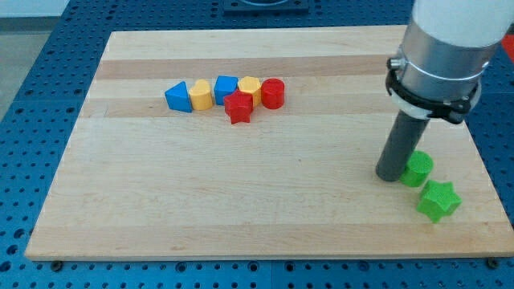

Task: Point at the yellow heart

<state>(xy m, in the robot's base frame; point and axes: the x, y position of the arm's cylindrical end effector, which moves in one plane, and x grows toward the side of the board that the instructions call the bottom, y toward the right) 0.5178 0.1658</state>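
Note:
Two yellow blocks sit in a cluster at the board's upper left. One (201,95) lies between two blue blocks and the other (250,87) lies just left of the red cylinder. I cannot tell for sure which of them is the heart, though the left one looks more like it. My tip (391,176) rests on the board at the view's right, touching the left side of a green cylinder (418,168). It is far to the right of both yellow blocks.
The cluster also holds a blue triangular block (177,97), a blue block (226,87), a red star (238,106) and a red cylinder (273,93). A green star (438,201) lies near the wooden board's (241,209) lower right corner.

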